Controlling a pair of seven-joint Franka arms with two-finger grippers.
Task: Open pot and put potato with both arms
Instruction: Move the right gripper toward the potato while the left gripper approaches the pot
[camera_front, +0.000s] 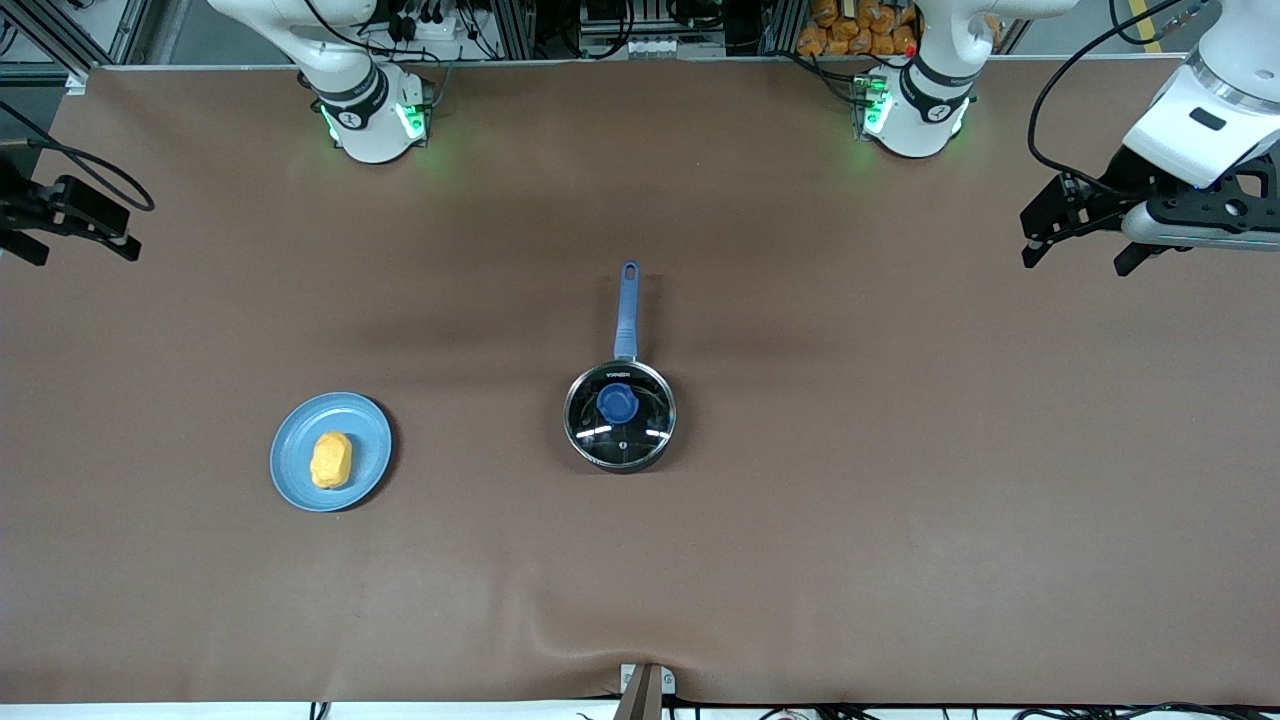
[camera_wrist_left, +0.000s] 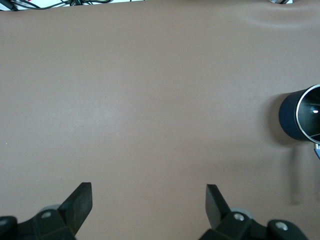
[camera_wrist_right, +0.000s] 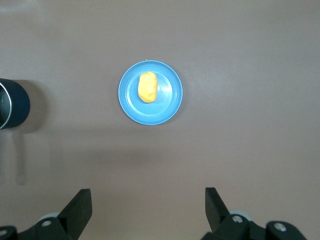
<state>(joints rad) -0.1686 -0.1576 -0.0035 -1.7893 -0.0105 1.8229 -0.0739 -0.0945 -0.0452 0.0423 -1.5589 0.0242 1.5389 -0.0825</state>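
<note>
The black pot (camera_front: 620, 425) stands mid-table with its glass lid (camera_front: 640, 425) on, blue knob (camera_front: 617, 403) up, and its blue handle (camera_front: 627, 310) pointing toward the robot bases. The yellow-orange potato (camera_front: 331, 460) lies on a light-blue plate (camera_front: 375, 450) toward the right arm's end. My left gripper (camera_front: 1078, 260) is open and empty over bare table at the left arm's end; its wrist view (camera_wrist_left: 149, 195) shows the pot's side (camera_wrist_left: 290, 120). My right gripper (camera_front: 82, 252) is open and empty over bare table at the right arm's end; its wrist view (camera_wrist_right: 148, 200) shows the potato (camera_wrist_right: 148, 87), plate (camera_wrist_right: 170, 107) and pot (camera_wrist_right: 15, 110).
The brown table cover (camera_front: 900, 500) has a wrinkle near the front edge, by a metal bracket (camera_front: 645, 690). The two arm bases (camera_front: 370, 115) (camera_front: 915, 110) stand at the table's back edge.
</note>
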